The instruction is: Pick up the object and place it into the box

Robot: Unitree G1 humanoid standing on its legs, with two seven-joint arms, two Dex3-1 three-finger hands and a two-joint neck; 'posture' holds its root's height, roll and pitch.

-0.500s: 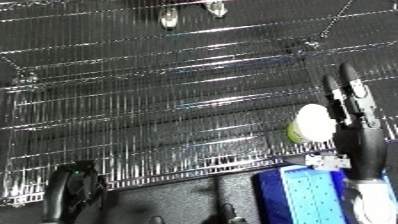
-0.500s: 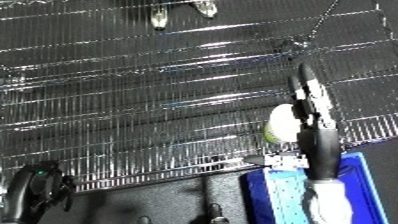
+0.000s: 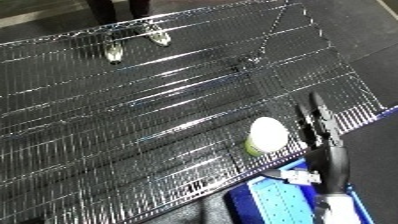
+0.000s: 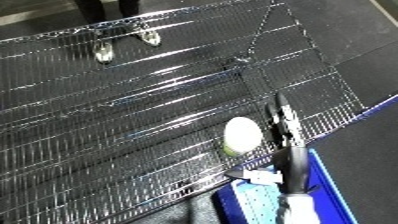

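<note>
White-capped green object [image 3: 266, 136] is lying on the wire shelf [image 3: 133, 110], near its front edge, not picked up yet. Right hand [image 3: 316, 120] is hovering just right of the object, fingers straight and relaxed, holding nothing, probably lining up to close around it. Blue bin [image 4: 266, 200] is sitting just below the object, likely a short carry. Left hand is out of view.
</note>
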